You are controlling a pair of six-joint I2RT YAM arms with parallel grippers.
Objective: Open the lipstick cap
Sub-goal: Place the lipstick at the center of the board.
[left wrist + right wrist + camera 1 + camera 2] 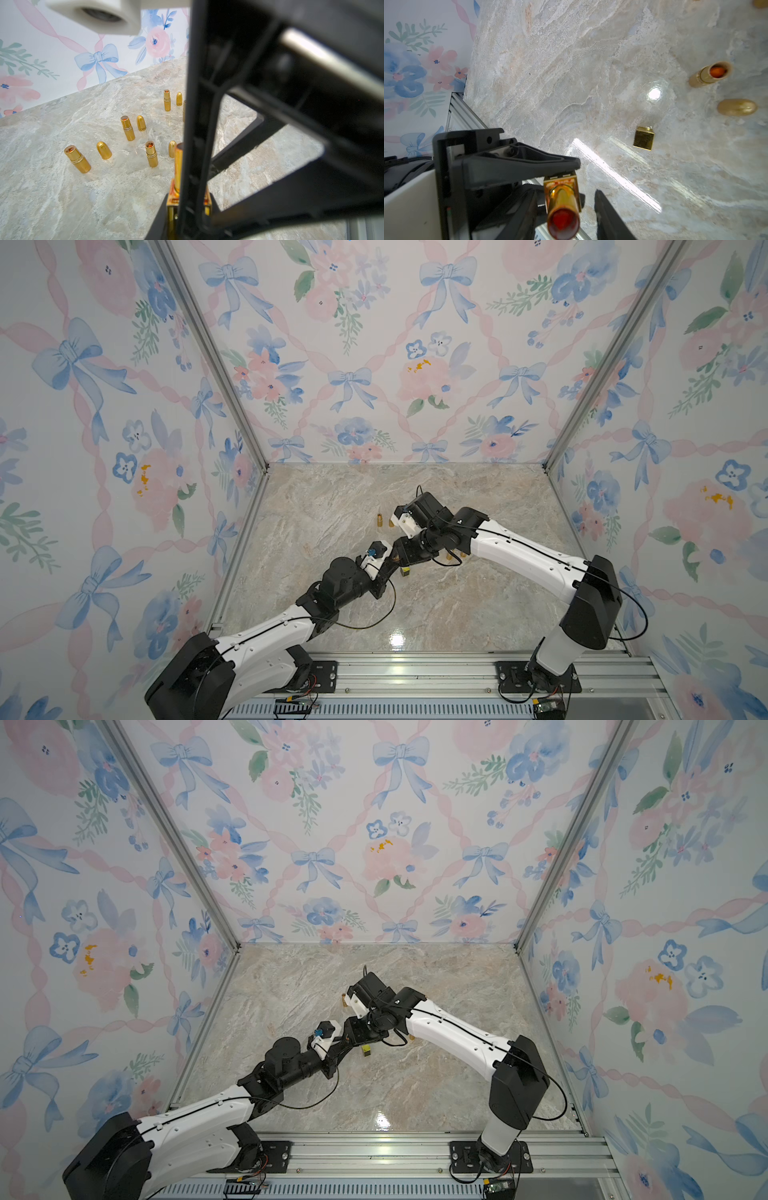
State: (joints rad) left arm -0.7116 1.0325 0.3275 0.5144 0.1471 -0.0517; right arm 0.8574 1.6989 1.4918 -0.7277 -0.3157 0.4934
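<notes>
My left gripper (188, 205) is shut on the square gold base of an uncapped lipstick (562, 207), which it holds above the marble table (332, 510). The red stick shows inside the gold tube. My right gripper (568, 199) stands open, one finger on each side of the tube, with a clear gap to one finger (608, 218). The square gold cap (643, 138) stands on the table just below both grippers; both top views show the cap (406, 571) (366, 1050). In the left wrist view a right finger (195, 145) crosses in front of the lipstick (178, 166).
Several bullet-shaped gold lipsticks (76, 159) stand uncapped on the table, each with its rounded cap (104, 150) beside it. A top view shows one pair (379, 520) behind the grippers. Floral walls enclose three sides, and an aluminium rail (415, 672) runs along the front.
</notes>
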